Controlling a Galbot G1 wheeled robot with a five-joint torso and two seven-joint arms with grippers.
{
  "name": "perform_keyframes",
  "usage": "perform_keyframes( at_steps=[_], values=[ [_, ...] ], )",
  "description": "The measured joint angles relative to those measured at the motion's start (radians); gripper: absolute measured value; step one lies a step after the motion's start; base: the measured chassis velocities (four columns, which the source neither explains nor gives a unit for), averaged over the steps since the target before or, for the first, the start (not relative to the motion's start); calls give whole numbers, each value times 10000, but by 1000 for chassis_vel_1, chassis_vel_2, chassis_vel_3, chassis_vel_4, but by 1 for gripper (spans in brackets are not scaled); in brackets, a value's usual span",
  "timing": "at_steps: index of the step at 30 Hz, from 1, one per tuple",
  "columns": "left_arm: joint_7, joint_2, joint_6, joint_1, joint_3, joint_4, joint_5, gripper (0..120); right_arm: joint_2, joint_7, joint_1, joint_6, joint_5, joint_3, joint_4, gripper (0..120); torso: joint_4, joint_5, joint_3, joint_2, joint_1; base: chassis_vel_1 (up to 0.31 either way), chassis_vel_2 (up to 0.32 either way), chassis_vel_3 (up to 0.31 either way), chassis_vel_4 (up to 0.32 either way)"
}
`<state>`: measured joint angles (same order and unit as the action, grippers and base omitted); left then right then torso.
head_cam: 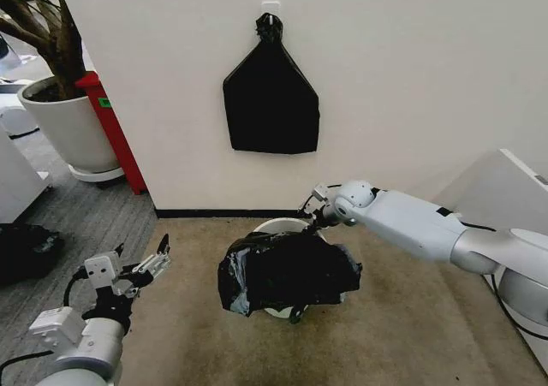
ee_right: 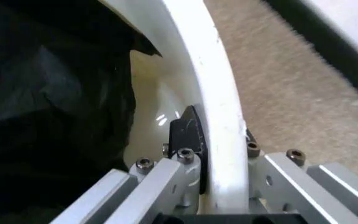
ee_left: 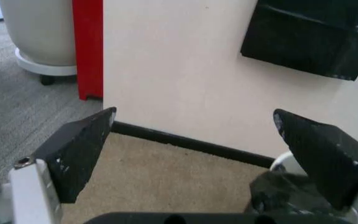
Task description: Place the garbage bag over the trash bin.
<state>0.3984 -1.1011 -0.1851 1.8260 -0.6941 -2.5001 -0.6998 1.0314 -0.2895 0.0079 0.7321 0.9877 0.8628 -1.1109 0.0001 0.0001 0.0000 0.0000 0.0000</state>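
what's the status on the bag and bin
Right end effector shut on bin rim at the far side. Left end effector open, clear to the near left. Bag draped over the bin's front, far rim uncovered.

Thin black plastic on the bag [head_cam: 287, 270], glossy and crinkled, with pale glints along the folds. Smooth cream-white plastic on the bin [ee_right: 219, 100], rolled rim faintly scuffed, inner wall shiny. Bare brushed metal with screw heads on the right end effector [ee_right: 219, 156], dark matt pad against the bin's inner wall. Matt black, slightly speckled fingers [ee_left: 79, 151] on the left end effector [ee_left: 197, 154]. Short, rough beige carpet [head_cam: 411, 317]. Matt painted wall [head_cam: 411, 78]. Smooth, flat black bundle [head_cam: 271, 103] with dull sheen.
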Motion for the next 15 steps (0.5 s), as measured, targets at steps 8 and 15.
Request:
perform_keyframes(
  at_steps=[8, 15],
  values=[
    [0, 88, 22, -137, 172, 0, 10, 100, -607, 2539, 99, 4, 2429, -647, -810, 0, 0, 0, 0, 0, 0, 0, 0, 0, 0],
    [9, 136, 29, -227, 214, 1, -1, 100, -1377, 5880, -368, 7, 5178, -1461, -2052, 0, -3, -1, -1, 0, 0, 0, 0, 0, 0]
  ],
)
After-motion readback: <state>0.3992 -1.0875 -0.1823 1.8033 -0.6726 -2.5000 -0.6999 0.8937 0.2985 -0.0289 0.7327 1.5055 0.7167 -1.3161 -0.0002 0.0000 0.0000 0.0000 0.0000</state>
